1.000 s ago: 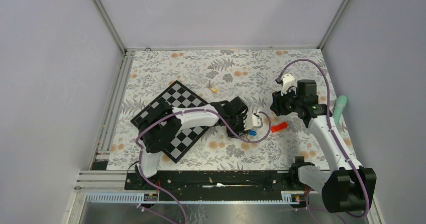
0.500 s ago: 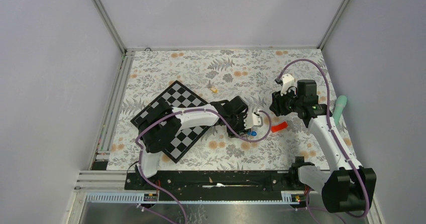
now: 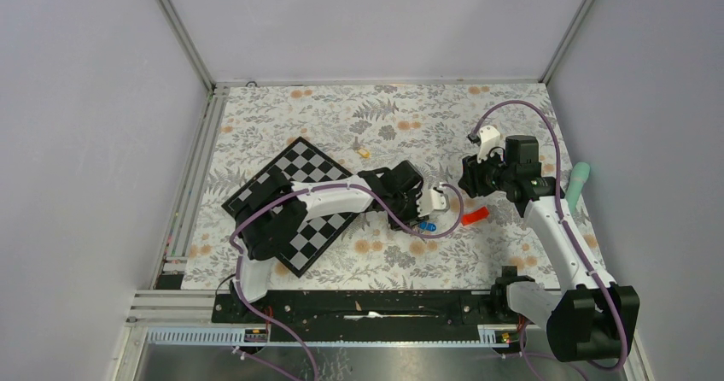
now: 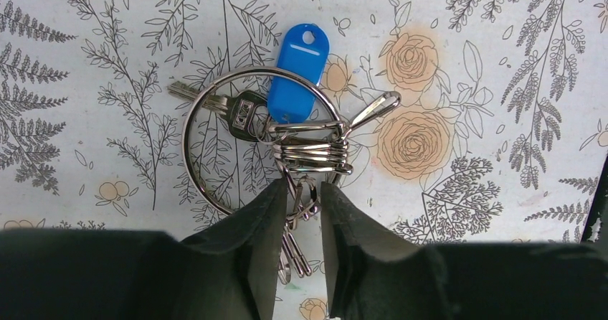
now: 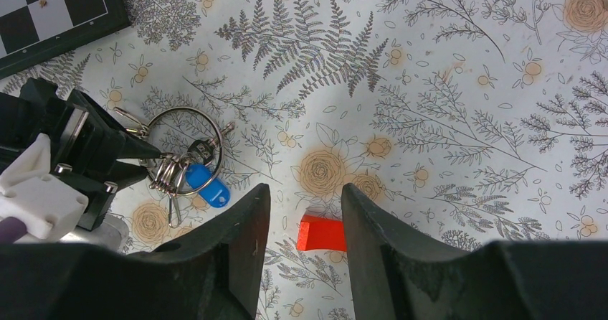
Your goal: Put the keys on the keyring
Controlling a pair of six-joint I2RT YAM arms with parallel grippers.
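Note:
In the left wrist view the keyring [image 4: 185, 137], a thin silver ring, lies flat on the floral mat. On it hang a silver key [image 4: 215, 103] with a dark head, a blue plastic tag [image 4: 297, 69] and a stack of small rings [image 4: 314, 153]. My left gripper [image 4: 303, 191] is closing on the small loops below that stack. The right wrist view shows the same bunch [image 5: 179, 163] at the left gripper's tips. My right gripper [image 5: 305, 191] hovers open, with only a red block [image 5: 323, 234] on the mat beneath its gap. No yellowish-gold key shows.
A black-and-white chessboard [image 3: 307, 163] lies left of centre, partly under the left arm. The red block [image 3: 475, 215] sits just right of the blue tag [image 3: 428, 225]. A teal object [image 3: 579, 183] rests by the right wall and a small yellow bit [image 3: 364, 151] lies behind the board.
The left gripper's jaws have narrowed a little on the small rings and its wrist has shifted slightly away from the arms' bases. The right arm has stayed still.

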